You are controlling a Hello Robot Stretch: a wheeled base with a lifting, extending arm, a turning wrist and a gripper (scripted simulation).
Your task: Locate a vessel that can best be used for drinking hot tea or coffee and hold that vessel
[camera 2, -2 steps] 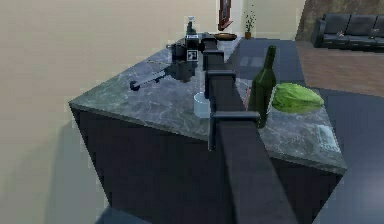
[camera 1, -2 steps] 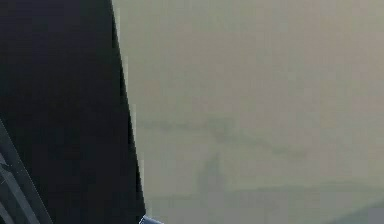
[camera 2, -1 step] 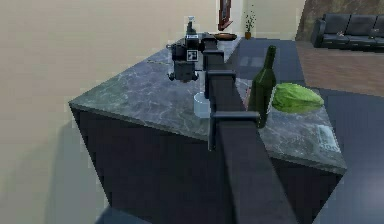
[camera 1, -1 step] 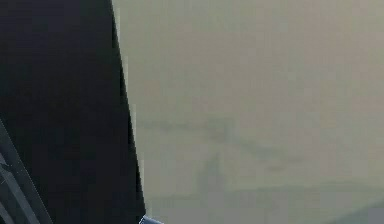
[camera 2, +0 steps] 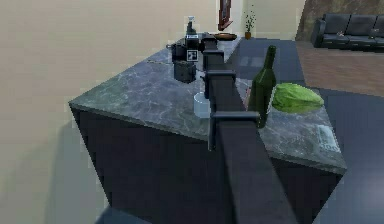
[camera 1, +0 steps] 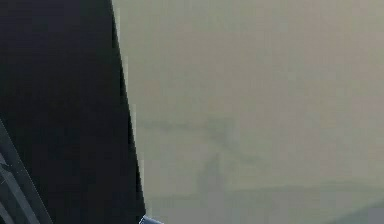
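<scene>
Well, closest in, the forward view takes in a dark panel [camera 1: 60,110] at its left and a plain beige wall [camera 1: 260,100] beyond it. In the arm side view the arm [camera 2: 245,160] rises across the near edge of the desk [camera 2: 130,95], a dark cabinet with a mottled stone top. Just left of the arm, about midway along it, stands a small pale thing [camera 2: 203,100]. It may be the cup the task wants, though it is too small to be sure. Right of the arm stand a tall dark bottle [camera 2: 263,85] and, just beside it, a lettuce [camera 2: 297,97]. Farther out, the tool [camera 2: 186,48] lies over the desk's far part, with a white-topped thing [camera 2: 189,24] behind it and a bowl [camera 2: 225,37] near. I cannot tell whether the tool is released or grasping anything, since things stand on the desk around its end. Farthest off are a plant [camera 2: 248,20] and a sofa [camera 2: 350,30]. The likeliest trouble is a sideways sweep. The arm runs between the pale thing and the bottle, so a base turn could knock either, and the narrow bottle would topple easily. Reaching for the white-topped thing could also mean taking the wrong vessel.
</scene>
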